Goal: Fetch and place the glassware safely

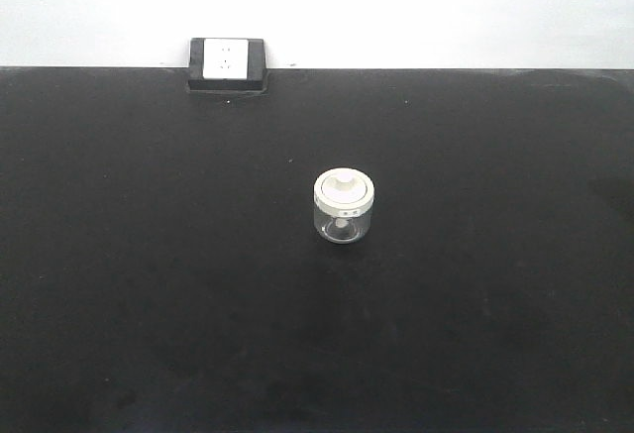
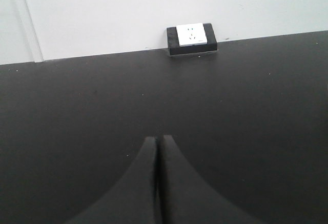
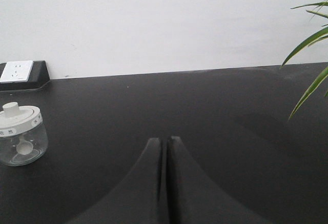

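Glass jar upright on black table, both grippers' fingers apparently pressed together, holding nothing.

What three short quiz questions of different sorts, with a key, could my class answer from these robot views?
1. True or false: the left gripper holds the glass jar.
2. The jar's lid is: A) on, B) off, C) missing.
3. What sits at the table's far edge by the wall?

Key:
1. False; both the left and right gripper are shut, empty.
2. A.
3. A power socket block.
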You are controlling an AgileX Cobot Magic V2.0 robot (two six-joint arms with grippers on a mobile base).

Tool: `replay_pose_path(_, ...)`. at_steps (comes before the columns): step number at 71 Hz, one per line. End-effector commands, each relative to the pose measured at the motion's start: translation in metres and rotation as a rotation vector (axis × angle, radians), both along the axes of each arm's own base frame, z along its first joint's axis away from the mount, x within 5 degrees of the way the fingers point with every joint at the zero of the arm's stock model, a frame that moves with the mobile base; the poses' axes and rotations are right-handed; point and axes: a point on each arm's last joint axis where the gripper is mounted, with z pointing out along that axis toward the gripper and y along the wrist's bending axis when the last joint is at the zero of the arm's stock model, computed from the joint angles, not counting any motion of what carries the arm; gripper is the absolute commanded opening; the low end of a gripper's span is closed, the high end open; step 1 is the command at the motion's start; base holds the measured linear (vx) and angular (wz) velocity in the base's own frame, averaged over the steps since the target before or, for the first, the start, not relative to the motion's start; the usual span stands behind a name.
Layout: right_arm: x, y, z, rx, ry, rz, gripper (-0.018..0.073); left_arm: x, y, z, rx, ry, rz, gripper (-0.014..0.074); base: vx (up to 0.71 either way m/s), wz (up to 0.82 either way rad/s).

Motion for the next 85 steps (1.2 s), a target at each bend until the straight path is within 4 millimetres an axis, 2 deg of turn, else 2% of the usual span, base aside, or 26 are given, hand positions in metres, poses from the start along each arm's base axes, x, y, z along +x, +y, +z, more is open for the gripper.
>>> replay_pose_path(1, -0.0004, 0.0001, 0.0024, -0.017, -0.084, -0.003, -0.0004, 0.0004, -0.001, -0.0018, -0.015, -0.056, -0.013, -0.0007, 0.0, 0.0)
replay_pose_path(85, -0.0003, 0.0, 0.0015, -0.016, -0.075, -0.003, -0.0004, 0.0004, -0.001, -0.0018, -0.015, -0.056, -0.013, -0.0007, 0.0, 0.0)
